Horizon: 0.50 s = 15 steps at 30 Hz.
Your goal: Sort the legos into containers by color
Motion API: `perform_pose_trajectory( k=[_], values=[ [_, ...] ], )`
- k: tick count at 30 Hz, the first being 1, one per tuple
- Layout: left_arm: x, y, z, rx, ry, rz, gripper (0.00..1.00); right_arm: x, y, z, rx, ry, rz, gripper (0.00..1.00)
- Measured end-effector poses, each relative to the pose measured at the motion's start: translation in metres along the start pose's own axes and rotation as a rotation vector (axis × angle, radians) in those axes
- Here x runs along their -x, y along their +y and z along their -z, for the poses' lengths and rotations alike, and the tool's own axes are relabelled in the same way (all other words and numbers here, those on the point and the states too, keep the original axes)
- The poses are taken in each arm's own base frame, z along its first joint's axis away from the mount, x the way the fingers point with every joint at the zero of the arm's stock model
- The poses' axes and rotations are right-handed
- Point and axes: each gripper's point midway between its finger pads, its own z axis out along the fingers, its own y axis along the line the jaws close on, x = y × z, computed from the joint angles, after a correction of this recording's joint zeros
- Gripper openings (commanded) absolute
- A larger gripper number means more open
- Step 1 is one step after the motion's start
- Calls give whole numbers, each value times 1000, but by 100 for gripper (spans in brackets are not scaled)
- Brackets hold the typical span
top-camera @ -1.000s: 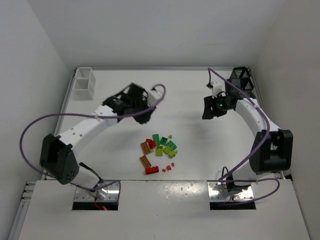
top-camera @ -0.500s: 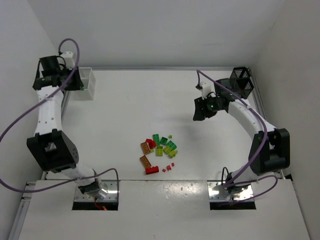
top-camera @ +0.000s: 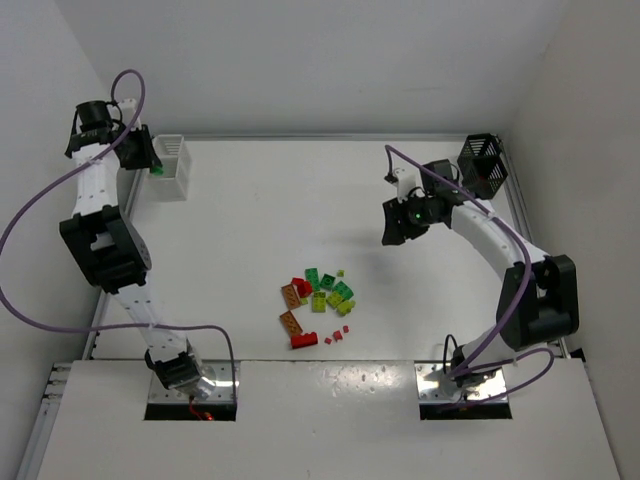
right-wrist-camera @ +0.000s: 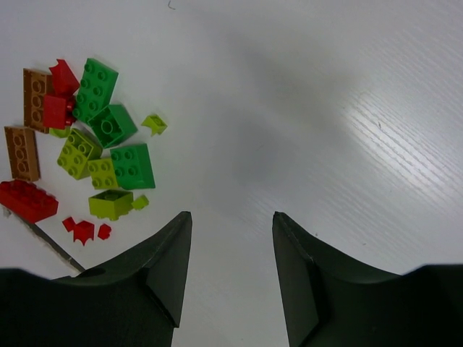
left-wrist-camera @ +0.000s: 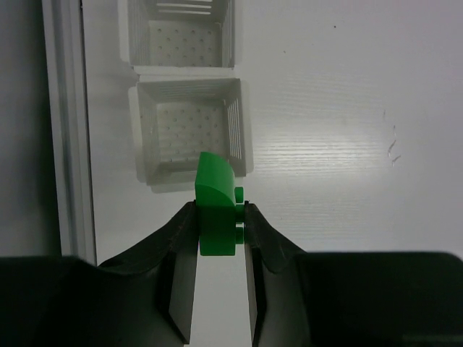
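a dark green lego (left-wrist-camera: 215,202) is clamped between the left gripper's (left-wrist-camera: 215,220) fingers, over the near rim of the white bin (left-wrist-camera: 239,137). the other legos (top-camera: 318,305), red, orange, green and lime, lie in a loose pile on the table (top-camera: 250,220), well apart from the white bin. the right gripper (right-wrist-camera: 231,217) hangs with fingers spread and empty, far from the white bin and nearer the black bin (top-camera: 481,165), which sits in the corner opposite the white bin.

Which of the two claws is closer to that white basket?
Left. The left gripper hovers right beside the white bin, holding a green brick. The right gripper is far across the table.
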Motion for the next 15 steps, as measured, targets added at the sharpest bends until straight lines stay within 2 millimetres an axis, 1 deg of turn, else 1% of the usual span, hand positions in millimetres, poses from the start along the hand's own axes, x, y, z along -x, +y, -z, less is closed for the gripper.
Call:
perform_pose_trajectory(
  k=[4, 7, 10, 11, 12, 15],
  values=[
    [4, 1, -18, 10, 11, -1, 6, -1, 2, -3, 3, 8, 5, 49],
    [7, 1, -30, 24, 13, -10, 10, -2, 2, -5, 4, 14, 4, 49],
    [8, 1, -39, 44, 19, -21, 18, -4, 2, -7, 6, 22, 3, 49],
    [8, 0, -41, 51, 22, -26, 21, -4, 2, -7, 7, 24, 3, 49],
    [7, -1, -43, 55, 27, -31, 32, -4, 2, -8, 8, 26, 6, 49],
    [5, -4, -46, 63, 36, -41, 44, -4, 6, -9, 20, 27, 21, 49]
  ],
)
